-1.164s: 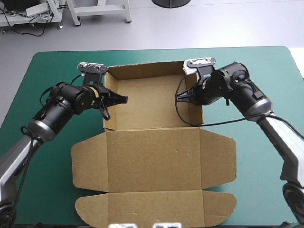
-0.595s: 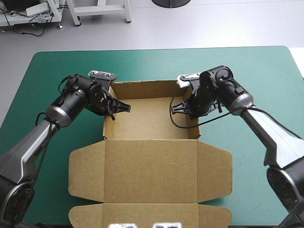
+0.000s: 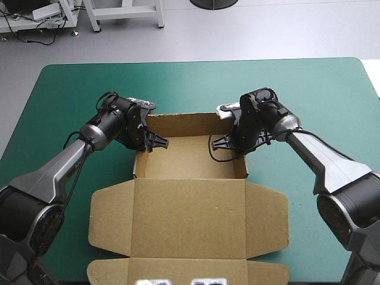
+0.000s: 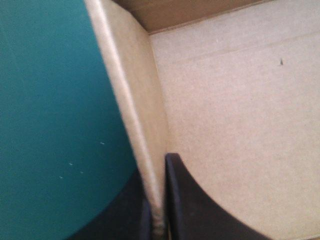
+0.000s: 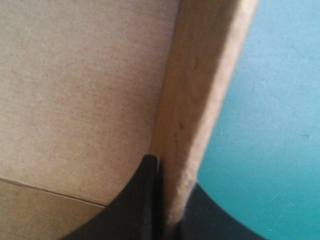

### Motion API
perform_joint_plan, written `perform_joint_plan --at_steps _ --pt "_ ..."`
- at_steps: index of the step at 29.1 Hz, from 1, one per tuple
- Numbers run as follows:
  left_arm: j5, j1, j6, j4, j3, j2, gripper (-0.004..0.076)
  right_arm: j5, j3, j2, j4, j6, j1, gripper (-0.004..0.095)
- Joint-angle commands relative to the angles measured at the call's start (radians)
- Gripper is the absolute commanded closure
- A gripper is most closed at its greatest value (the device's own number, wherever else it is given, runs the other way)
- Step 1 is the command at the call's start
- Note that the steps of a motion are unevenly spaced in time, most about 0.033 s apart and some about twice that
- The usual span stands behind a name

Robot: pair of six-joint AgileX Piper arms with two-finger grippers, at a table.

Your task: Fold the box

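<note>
The brown box [image 3: 190, 205] lies as an open tray with its lid flat toward the table's near edge. Its far wall [image 3: 184, 122] and both side walls stand upright. My left gripper [image 3: 157, 142] is shut on the box's left wall near the far corner, one black finger inside the tray and one outside. The left wrist view shows that wall [image 4: 132, 100] pinched in the left gripper [image 4: 157, 217]. My right gripper [image 3: 221, 142] is shut on the right wall the same way. In the right wrist view the right wall [image 5: 200, 90] runs ahead from the right gripper [image 5: 170, 200].
The lid's side flaps [image 3: 110, 214] [image 3: 267, 214] lie flat, and its front flap reaches the table's near edge. Bare teal-green cover [image 3: 71, 101] shows to both sides of the tray and beyond its far wall.
Both grippers have drawn closer together and moved down, holding the side walls. The box has been lowered with them, its front flap now at the picture's lower border.
</note>
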Motion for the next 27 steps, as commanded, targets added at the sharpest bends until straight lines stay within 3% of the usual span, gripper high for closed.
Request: perform_joint_plan --at_steps 1,6,9,20,27 --pt "0.023 -0.005 0.04 0.004 -0.014 -0.018 0.0729 0.027 -0.029 -0.047 0.004 -0.059 0.004 0.0913" --pt "0.035 -0.005 0.069 -0.009 -0.014 -0.018 0.0722 0.016 -0.031 -0.049 0.002 -0.059 0.004 0.0862" --pt "0.044 -0.005 0.074 -0.022 -0.014 -0.02 0.0676 0.014 -0.031 -0.051 0.004 -0.06 0.004 0.0793" --pt "0.048 -0.005 0.099 -0.058 -0.05 -0.047 0.0313 0.046 -0.068 -0.053 0.045 -0.1 0.004 0.0462" --pt "0.048 -0.005 0.099 -0.038 -0.102 -0.057 0.0289 0.046 -0.172 -0.054 0.028 -0.111 0.004 0.0435"
